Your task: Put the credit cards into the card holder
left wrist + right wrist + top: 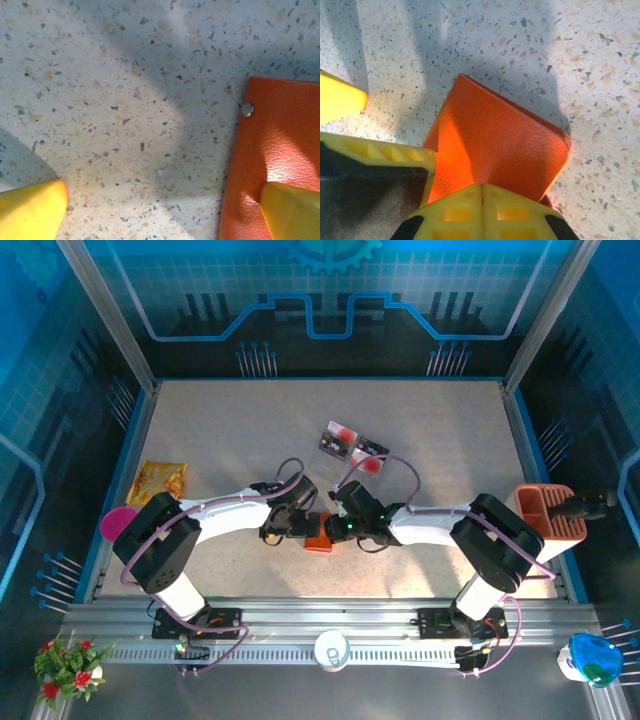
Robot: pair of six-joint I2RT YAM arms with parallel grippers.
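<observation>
The right end effector (482, 189) is clamped on a raised flap of the card holder (500, 135) at the centre of the tabletop (440, 440). The left end effector (162, 200), spread wide, rests one finger on it. A slip could fold it shut, with the credit cards (352, 446) lying at its twelve o'clock.

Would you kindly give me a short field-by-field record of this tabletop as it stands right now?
card holder: orange-red, folded, on the table between both grippers
credit cards: lying beyond the holder, none inserted
left gripper: open, one finger over the holder's cover
right gripper: shut on the holder's edge
yellow snack packet: left side of table
orange ribbed container: right edge of table
</observation>
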